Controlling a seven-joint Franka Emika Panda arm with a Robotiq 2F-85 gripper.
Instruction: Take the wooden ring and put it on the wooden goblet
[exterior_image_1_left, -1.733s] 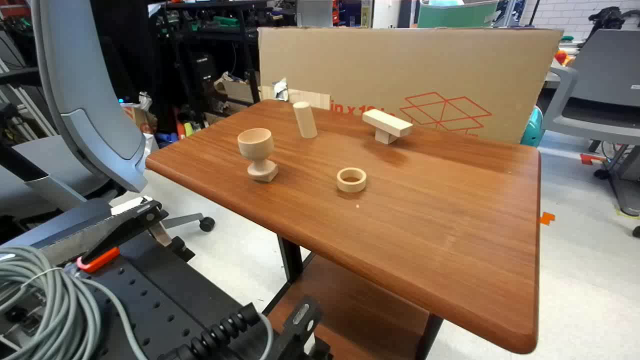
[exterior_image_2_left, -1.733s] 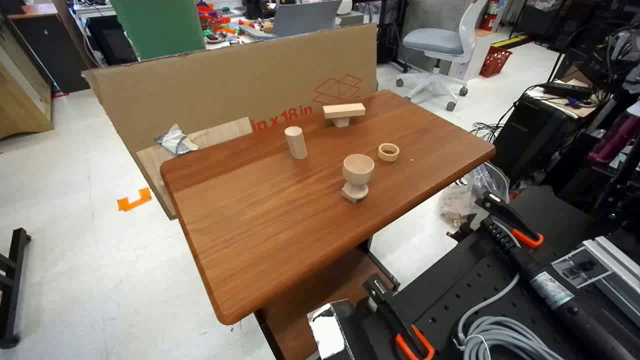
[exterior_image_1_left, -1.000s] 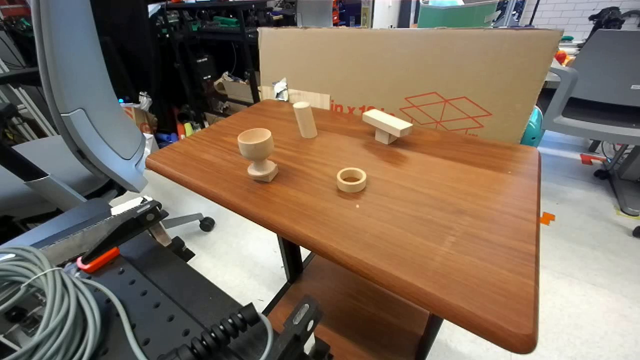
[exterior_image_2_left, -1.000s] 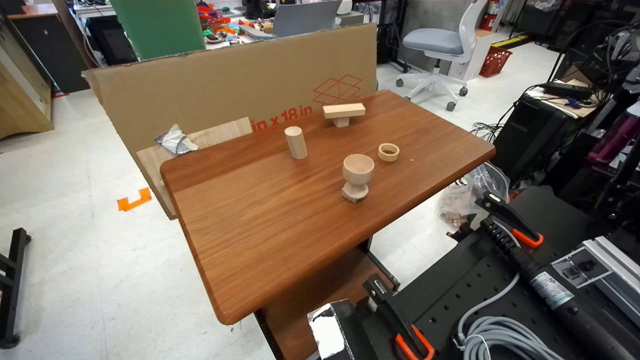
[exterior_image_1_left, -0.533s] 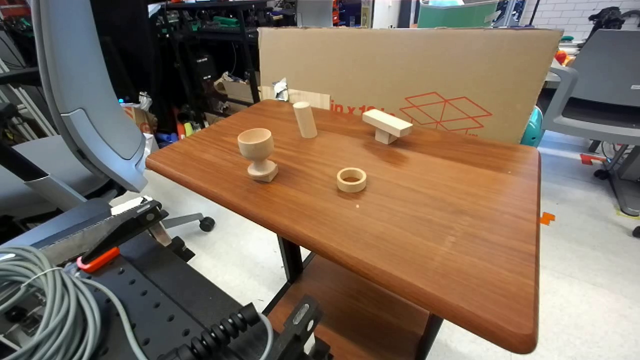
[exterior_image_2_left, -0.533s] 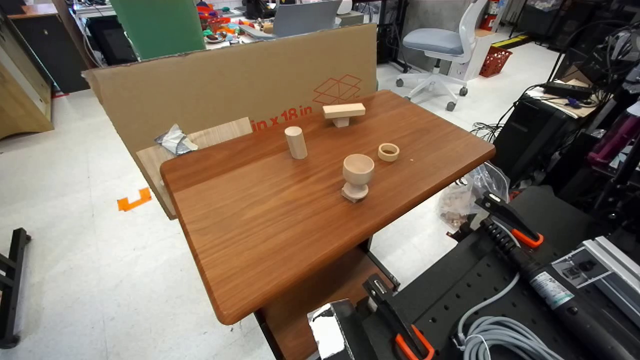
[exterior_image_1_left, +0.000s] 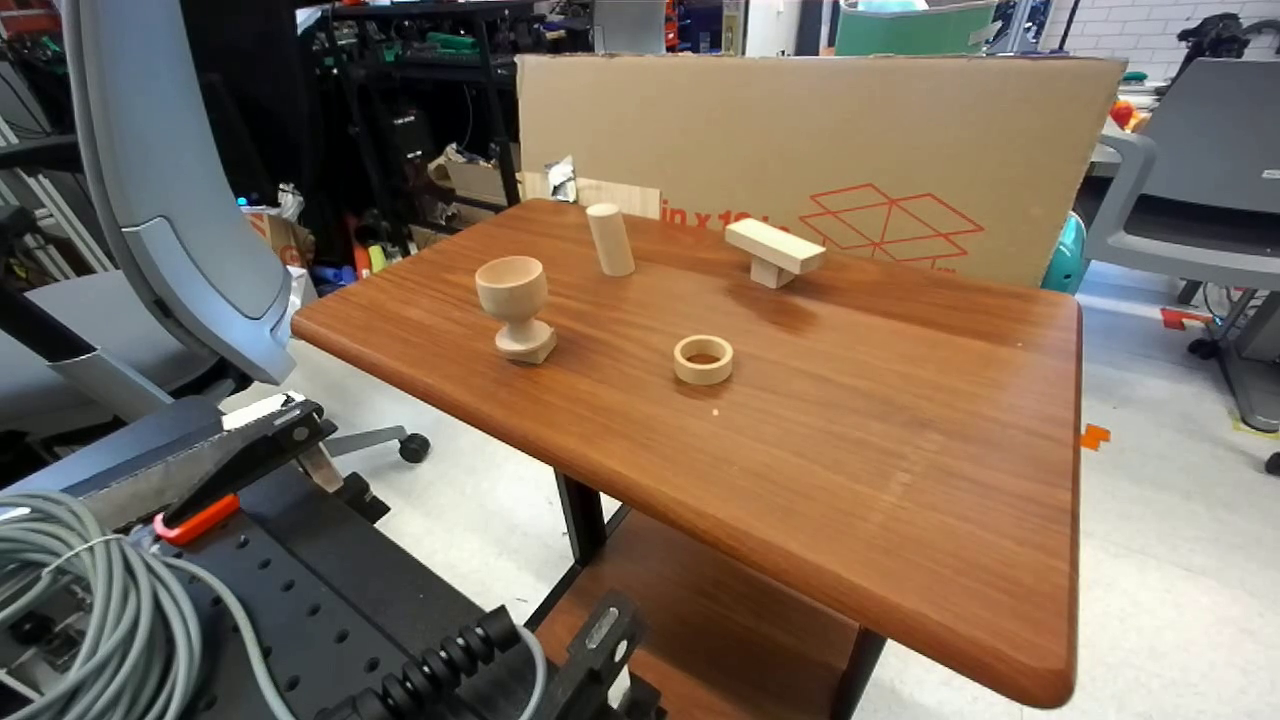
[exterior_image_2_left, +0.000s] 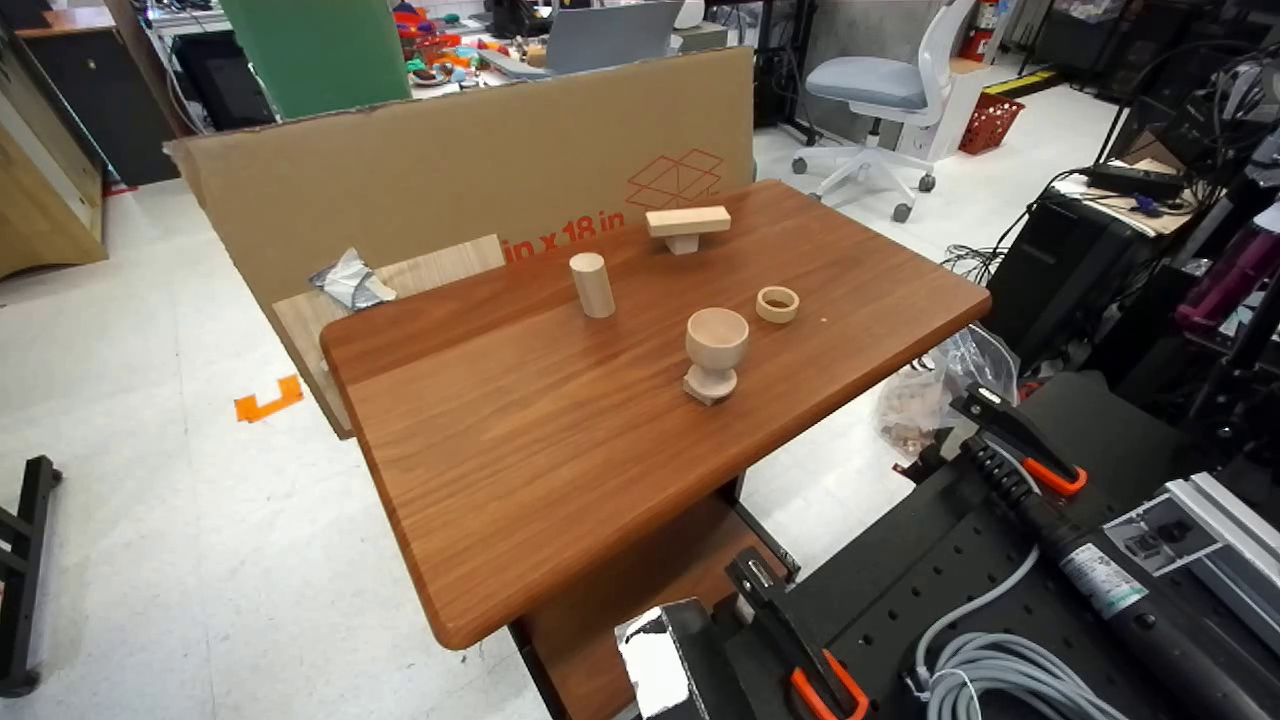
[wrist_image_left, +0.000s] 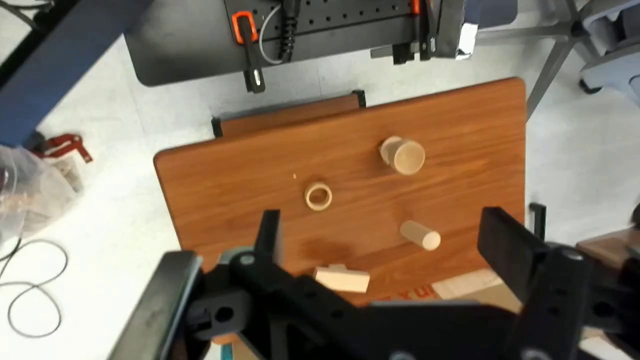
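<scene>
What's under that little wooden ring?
Brown tabletop shows through the middle of the wooden ring; the spot its wood rests on is covered, so that cannot be seen.

The gripper (wrist_image_left: 381, 215) looms dark and slightly soft in the wrist view, close to the lens, while the table (wrist_image_left: 225, 175) beyond its fingertips is clear and evenly lit, with a faint, soft-edged shadow (wrist_image_left: 327, 247) between its fingers, on the side of the block (wrist_image_left: 345, 279) away from its palm. Outside its fingers the floor (wrist_image_left: 110, 270) turns very bright, paling almost to white. Both exterior views are bright as well, the table's grain showing plainly.
</scene>
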